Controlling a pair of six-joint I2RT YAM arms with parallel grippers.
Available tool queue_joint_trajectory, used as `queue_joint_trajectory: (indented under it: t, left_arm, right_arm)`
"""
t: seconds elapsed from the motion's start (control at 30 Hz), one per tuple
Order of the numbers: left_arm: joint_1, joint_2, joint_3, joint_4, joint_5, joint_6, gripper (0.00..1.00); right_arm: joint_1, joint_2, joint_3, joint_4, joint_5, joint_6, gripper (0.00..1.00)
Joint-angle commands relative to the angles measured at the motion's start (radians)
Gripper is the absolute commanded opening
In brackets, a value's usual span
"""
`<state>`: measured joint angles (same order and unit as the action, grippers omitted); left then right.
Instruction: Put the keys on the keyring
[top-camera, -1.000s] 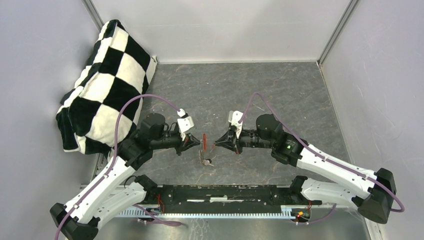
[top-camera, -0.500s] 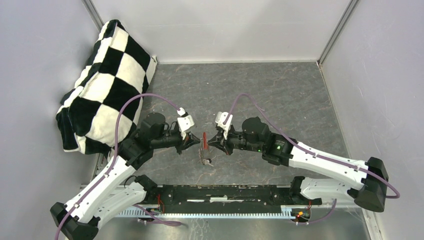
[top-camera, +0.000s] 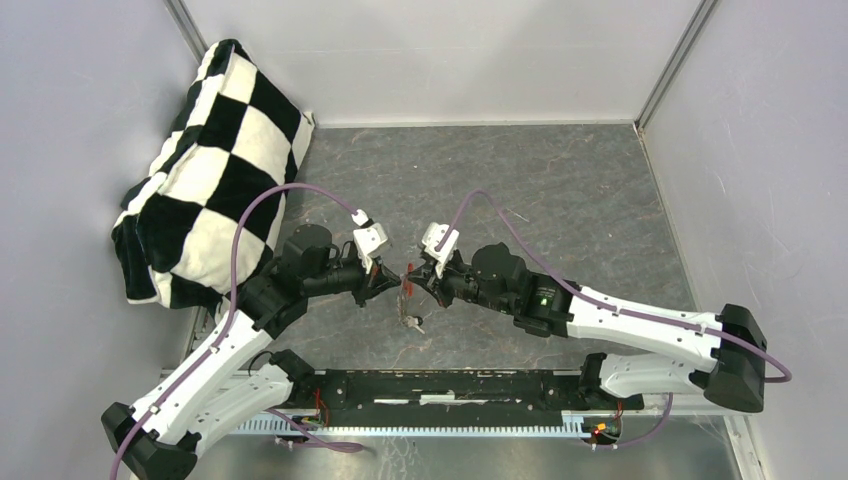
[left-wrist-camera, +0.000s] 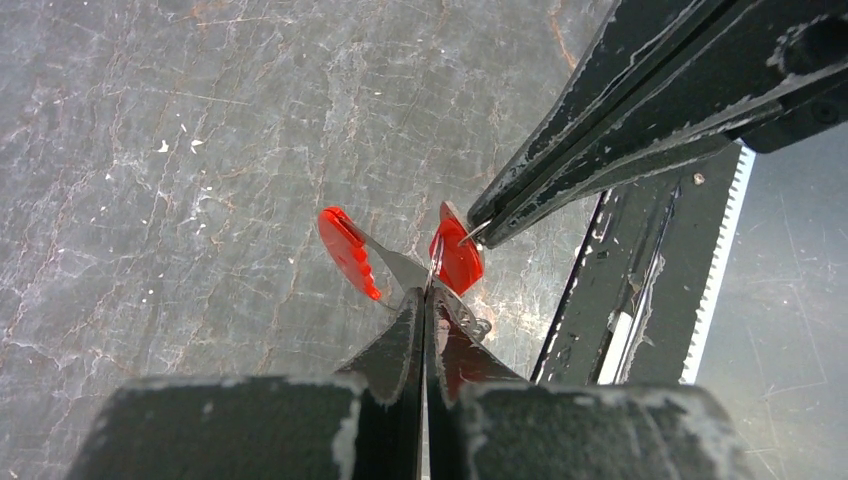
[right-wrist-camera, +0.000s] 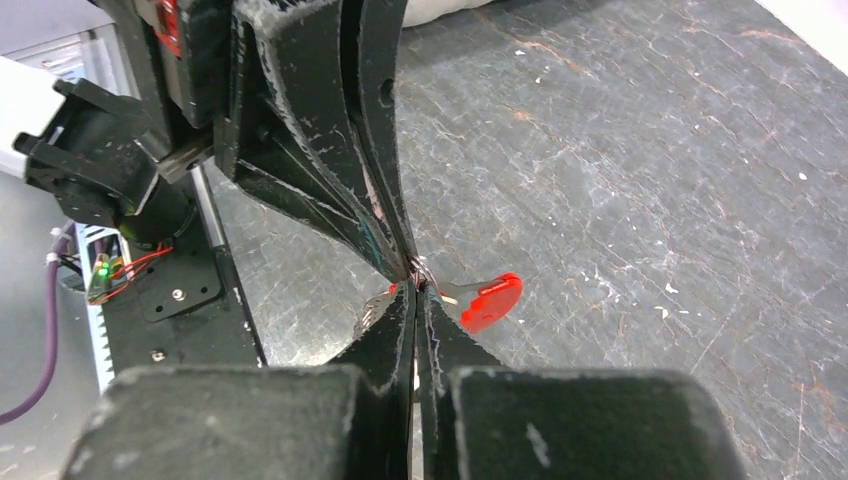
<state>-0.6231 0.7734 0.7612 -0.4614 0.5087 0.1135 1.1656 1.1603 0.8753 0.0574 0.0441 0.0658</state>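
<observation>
**Over the near middle of the table, two closed grippers meet at the ring**

The left gripper (left-wrist-camera: 425, 296) is clamped on the keyring (left-wrist-camera: 349, 252), seemingly holding it up off the grey table (top-camera: 560, 190) so the wire stays steady for the other arm; the right gripper (left-wrist-camera: 481, 223) is clenched on the red key (left-wrist-camera: 458, 263), its tip right against the ring's wire, probably to thread the key on.

Counted: two arms; two grippers; two red pieces; one checked cushion (top-camera: 200, 160); only one key is certain. A small dark bit (top-camera: 411, 322) below the ring may be the black one, but it is too small to tell.
</observation>
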Motion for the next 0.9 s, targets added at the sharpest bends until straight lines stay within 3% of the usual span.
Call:
queue_joint_trajectory:
  t: [0.0, 0.47, 0.87]
  left_arm:
    - [0.003, -0.003, 0.007, 0.047, -0.032, -0.079, 0.02]
    - [0.003, 0.007, 0.013, 0.050, -0.067, -0.110, 0.02]
    - [0.003, 0.005, 0.000, 0.065, -0.079, -0.150, 0.02]
  right_arm:
    - [0.013, 0.023, 0.044, 0.046, 0.073, -0.001, 0.00]
    - [0.038, 0.068, 0.066, 0.062, 0.094, -0.011, 0.00]
    - [0.056, 0.104, 0.092, 0.032, 0.219, 0.032, 0.00]
